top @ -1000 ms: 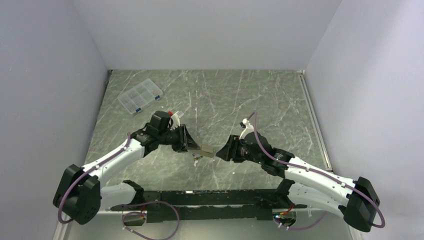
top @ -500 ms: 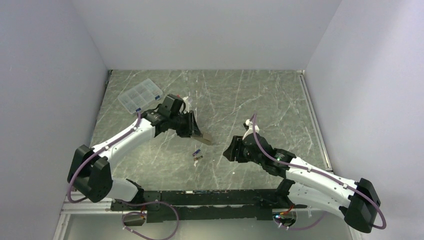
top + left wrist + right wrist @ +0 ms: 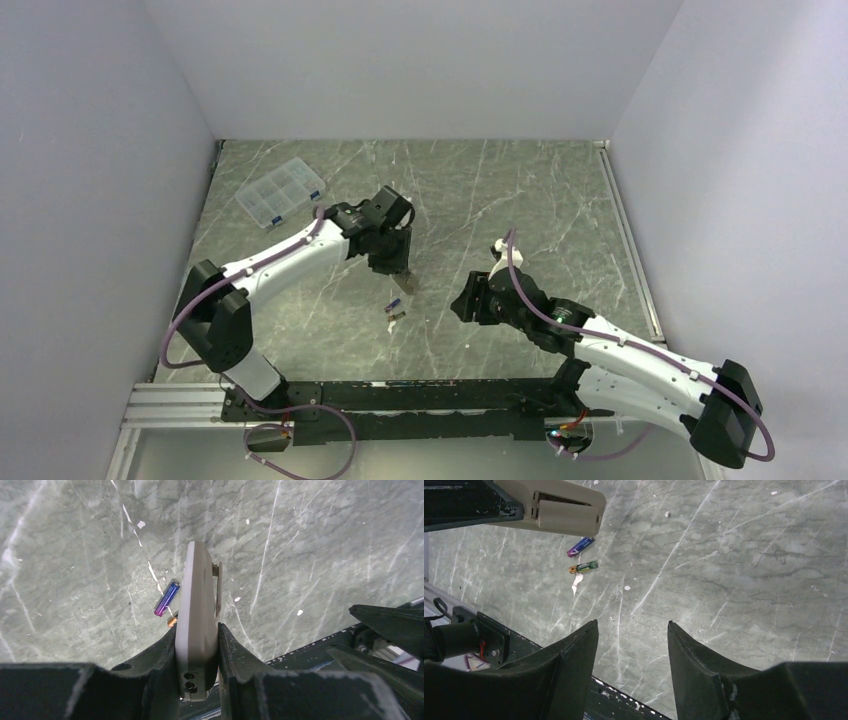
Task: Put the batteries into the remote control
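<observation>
I now hold the remote control (image 3: 197, 590) pinched in the left gripper (image 3: 197, 630), lifted away from the spread, empty right gripper (image 3: 632, 625); both batteries (image 3: 580, 546) lie on the surface (image 3: 749, 555) beneath, unloaded.

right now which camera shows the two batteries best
Right wrist: both batteries lie in plain sight on the table, side by side, colours clear. Left wrist shows the purple one, but the remote control hides most of the other. Top external shows them only as tiny specks.
</observation>
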Robot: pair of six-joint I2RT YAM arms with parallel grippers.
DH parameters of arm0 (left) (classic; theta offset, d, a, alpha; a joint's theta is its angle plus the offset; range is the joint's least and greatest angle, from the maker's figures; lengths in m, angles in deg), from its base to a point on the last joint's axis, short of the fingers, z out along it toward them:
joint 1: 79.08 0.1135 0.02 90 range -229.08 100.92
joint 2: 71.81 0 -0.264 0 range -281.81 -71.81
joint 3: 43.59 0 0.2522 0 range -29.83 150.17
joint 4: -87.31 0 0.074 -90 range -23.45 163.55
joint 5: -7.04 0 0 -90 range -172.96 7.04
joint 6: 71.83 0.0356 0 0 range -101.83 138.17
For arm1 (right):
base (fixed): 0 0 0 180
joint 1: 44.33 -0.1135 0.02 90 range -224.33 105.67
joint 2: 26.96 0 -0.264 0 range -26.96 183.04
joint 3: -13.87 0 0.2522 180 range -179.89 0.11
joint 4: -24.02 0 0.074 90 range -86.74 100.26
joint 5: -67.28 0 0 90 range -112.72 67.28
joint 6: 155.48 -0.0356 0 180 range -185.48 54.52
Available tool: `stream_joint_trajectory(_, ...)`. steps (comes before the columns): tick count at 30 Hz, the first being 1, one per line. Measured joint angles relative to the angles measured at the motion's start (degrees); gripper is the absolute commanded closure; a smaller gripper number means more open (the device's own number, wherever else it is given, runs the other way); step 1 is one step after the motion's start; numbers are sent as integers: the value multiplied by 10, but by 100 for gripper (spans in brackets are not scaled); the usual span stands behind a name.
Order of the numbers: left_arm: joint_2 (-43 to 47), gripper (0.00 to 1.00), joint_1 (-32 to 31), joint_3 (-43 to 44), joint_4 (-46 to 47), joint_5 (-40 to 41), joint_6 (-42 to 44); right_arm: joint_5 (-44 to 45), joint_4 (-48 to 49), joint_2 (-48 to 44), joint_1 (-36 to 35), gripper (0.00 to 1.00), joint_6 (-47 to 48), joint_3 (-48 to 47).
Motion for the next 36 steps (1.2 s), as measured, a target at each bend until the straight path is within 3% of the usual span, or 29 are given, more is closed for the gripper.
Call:
stream_joint_trajectory(11, -72, 100, -82, 102, -91, 126, 16, 5, -11, -2, 0, 43, 5, 0)
stream_joint_trajectory(22, -76, 100, -87, 117, -125, 174, 19, 2, -13, -3, 0, 44, 16, 0)
stream_joint_trajectory(30, -3, 100, -87, 108, -125, 171, 25, -34, -8, 20, 0, 47, 52, -7)
stream_joint_trajectory(36, 83, 100, -81, 62, -108, 114, 24, -56, -7, 50, -2, 47, 75, -21)
